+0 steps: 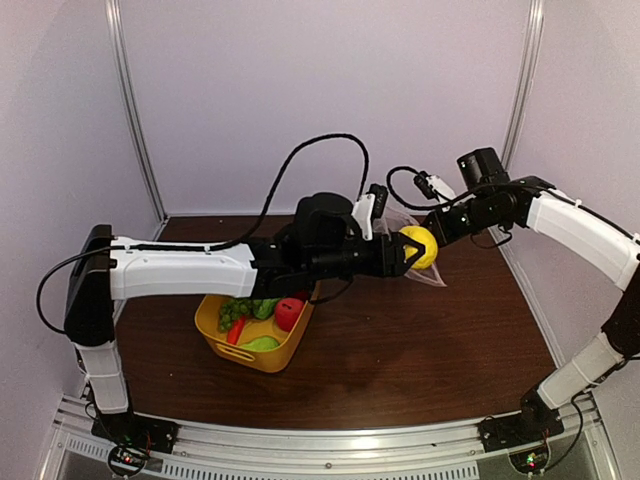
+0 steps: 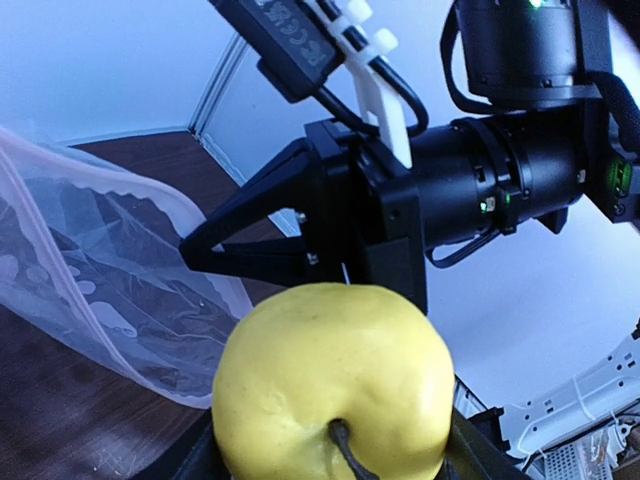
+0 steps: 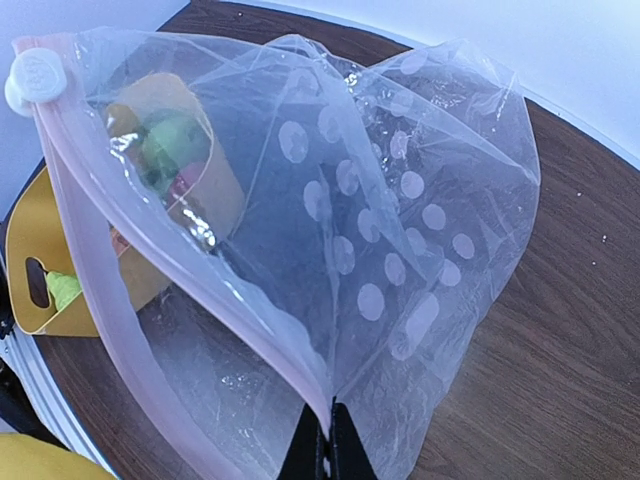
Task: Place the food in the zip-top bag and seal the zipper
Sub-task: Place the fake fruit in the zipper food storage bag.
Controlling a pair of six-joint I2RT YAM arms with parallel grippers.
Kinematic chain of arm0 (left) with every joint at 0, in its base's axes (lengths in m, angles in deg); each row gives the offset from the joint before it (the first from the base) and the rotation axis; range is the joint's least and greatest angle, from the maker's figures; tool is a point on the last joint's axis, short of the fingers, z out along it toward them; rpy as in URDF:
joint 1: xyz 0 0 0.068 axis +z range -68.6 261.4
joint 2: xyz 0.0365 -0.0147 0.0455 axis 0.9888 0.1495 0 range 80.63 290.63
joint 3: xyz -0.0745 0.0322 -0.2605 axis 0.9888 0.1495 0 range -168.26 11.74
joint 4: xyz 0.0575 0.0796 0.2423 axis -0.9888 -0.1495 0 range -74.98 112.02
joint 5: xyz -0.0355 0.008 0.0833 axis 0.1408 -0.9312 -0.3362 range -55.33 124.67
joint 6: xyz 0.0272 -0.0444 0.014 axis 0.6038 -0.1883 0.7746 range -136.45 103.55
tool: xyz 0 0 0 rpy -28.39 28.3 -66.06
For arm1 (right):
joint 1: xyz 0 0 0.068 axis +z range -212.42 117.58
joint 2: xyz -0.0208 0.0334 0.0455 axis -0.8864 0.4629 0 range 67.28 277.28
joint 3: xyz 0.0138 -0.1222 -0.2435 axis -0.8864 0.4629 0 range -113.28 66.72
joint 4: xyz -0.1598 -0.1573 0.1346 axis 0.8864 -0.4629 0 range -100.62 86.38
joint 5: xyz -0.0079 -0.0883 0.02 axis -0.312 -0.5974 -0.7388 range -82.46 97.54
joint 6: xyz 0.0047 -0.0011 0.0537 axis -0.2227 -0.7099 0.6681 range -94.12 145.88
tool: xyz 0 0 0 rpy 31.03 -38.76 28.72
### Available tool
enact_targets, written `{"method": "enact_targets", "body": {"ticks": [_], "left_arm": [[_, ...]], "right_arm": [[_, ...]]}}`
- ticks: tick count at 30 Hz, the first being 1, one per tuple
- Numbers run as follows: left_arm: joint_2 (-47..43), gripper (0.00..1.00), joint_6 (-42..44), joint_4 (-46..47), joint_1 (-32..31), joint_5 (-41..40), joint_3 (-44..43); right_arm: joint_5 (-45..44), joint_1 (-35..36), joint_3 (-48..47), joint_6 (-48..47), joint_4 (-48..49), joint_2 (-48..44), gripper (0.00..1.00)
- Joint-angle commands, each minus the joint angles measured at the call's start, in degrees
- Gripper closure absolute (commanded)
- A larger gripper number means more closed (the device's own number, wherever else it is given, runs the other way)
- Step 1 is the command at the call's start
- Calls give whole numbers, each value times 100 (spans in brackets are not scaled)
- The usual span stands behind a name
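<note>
My left gripper (image 1: 405, 250) is shut on a round yellow toy fruit (image 1: 419, 246) with a dark stem and holds it in the air; the fruit fills the left wrist view (image 2: 330, 385). My right gripper (image 3: 322, 448) is shut on the mouth edge of the clear dotted zip-top bag (image 3: 390, 230) and holds it up just beyond the fruit (image 1: 432, 228). The pale zipper strip (image 3: 110, 290) hangs open, with a white slider (image 3: 33, 76) at its end. The rest of the food, green grapes (image 1: 232, 312), a red apple (image 1: 289, 314) and a red pepper, lies in the tub.
The yellow plastic tub (image 1: 215, 335) stands on the brown table under my left forearm, and shows through the bag in the right wrist view (image 3: 30, 240). White walls close in the table at the back and both sides.
</note>
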Motion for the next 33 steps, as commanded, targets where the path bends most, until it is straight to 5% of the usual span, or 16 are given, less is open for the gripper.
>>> {"method": "enact_targets", "body": {"ticks": [1, 12, 22, 33], "left_arm": [[301, 53, -524, 67, 277, -741, -86], [429, 53, -645, 107, 447, -793, -114], [709, 21, -278, 126, 448, 243, -696], [129, 11, 253, -21, 414, 568, -810]], "right_arm": [[371, 174, 71, 182, -153, -473, 100], [803, 166, 29, 133, -342, -464, 100], [1103, 145, -79, 165, -388, -477, 100], [1134, -208, -229, 209, -402, -392, 100]]}}
